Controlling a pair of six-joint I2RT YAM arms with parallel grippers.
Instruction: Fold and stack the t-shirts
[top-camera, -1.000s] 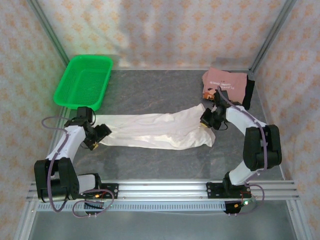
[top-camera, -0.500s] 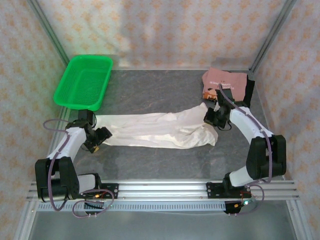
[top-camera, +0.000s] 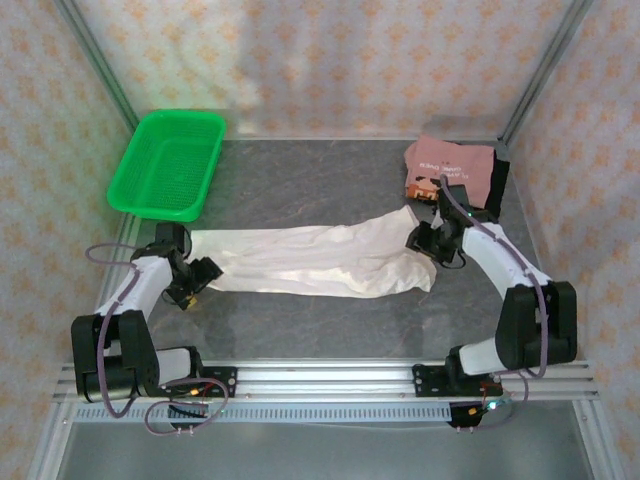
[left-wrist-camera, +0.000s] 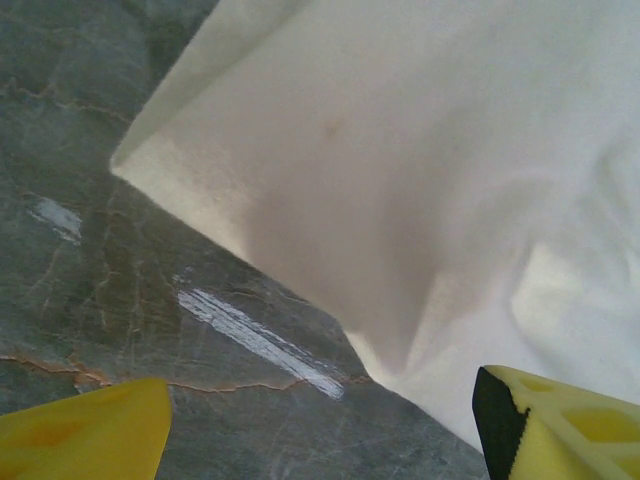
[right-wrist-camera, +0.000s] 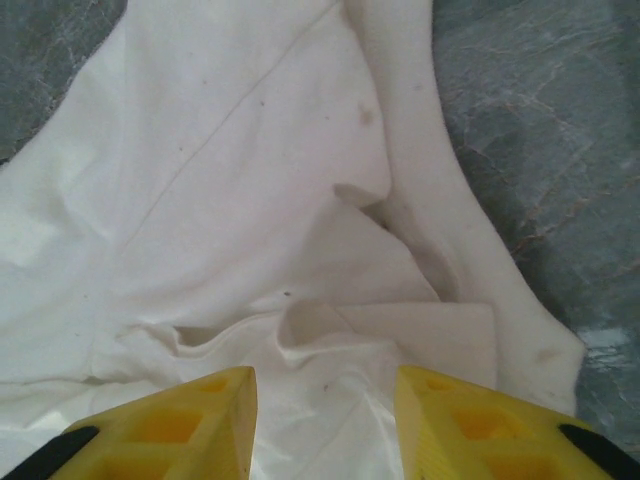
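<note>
Right fingers (right-wrist-camera: 170, 420) newly released off rumpled cream t-shirt (top-camera: 310, 260), left fingers (left-wrist-camera: 560, 425) spread empty

The grey table (top-camera: 300, 320) bears a green basket (top-camera: 156, 211), cream t-shirt (top-camera: 310, 262), and pink tee (top-camera: 455, 165) over black tee (top-camera: 501, 185).

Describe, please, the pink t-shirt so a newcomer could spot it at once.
On the table, look to the far right corner, beyond the long cream t-shirt. The pink t-shirt lies folded there, black cloth at its right edge; it alone bears printed lettering.
</note>
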